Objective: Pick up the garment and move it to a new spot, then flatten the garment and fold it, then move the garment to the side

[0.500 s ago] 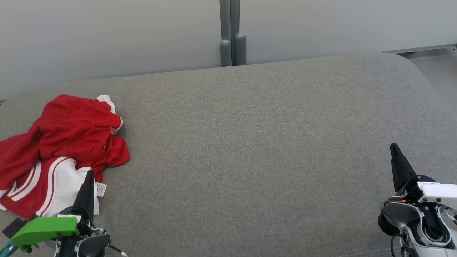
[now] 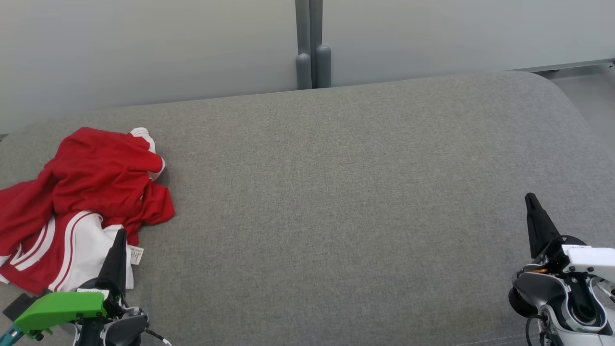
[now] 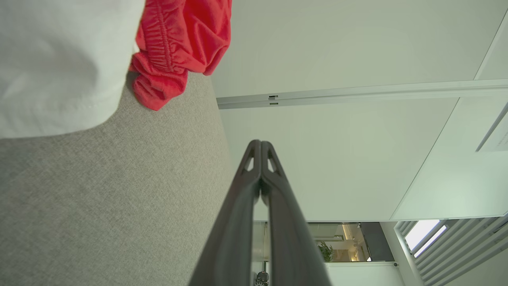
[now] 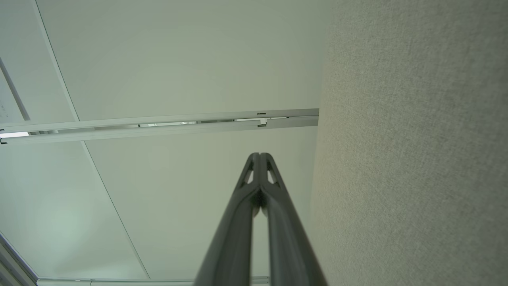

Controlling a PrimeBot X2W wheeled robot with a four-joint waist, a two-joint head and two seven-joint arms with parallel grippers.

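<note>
garment (image 2: 96, 182) crumpled, long axis near-to-far | left claw (image 2: 119, 234) together | right claw (image 2: 530, 198) together

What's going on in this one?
Nothing is being handled yet. A red and white garment lies crumpled at the left end of a grey padded surface. The robot's left hand sits by the garment's near edge, shut and empty. The right hand is far off at the right end, also shut and empty. The pick-up has not begun.
</note>
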